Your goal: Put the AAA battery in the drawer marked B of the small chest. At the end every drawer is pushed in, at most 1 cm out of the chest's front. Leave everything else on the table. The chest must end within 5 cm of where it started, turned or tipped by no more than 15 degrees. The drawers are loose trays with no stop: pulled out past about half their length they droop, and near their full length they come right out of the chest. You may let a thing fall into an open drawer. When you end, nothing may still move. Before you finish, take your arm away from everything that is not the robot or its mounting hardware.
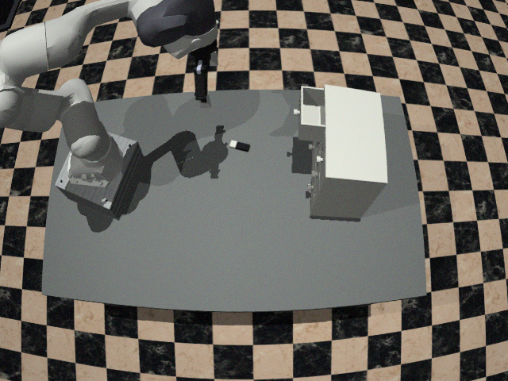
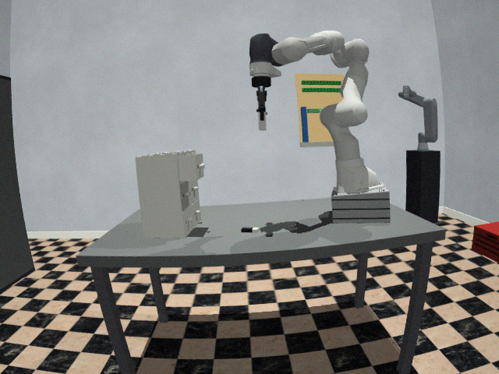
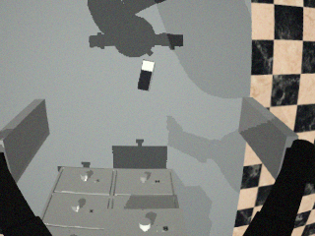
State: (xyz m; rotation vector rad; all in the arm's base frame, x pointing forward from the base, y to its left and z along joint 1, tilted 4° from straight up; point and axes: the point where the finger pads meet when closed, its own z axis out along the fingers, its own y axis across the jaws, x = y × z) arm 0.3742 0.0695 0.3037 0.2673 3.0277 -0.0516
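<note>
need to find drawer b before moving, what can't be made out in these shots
- Drawer letters: too small and blurred on the small chest in the exterior view, on its front in the wrist view; the top view sees it edge-on.
- Chest's near end, wrist view: cut off by the open claw and the lower edge.
- AAA battery: markings too small.

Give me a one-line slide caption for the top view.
Open, empty gripper raised over the table's far edge; AAA battery lies mid-table; chest has one top drawer pulled out.
</note>
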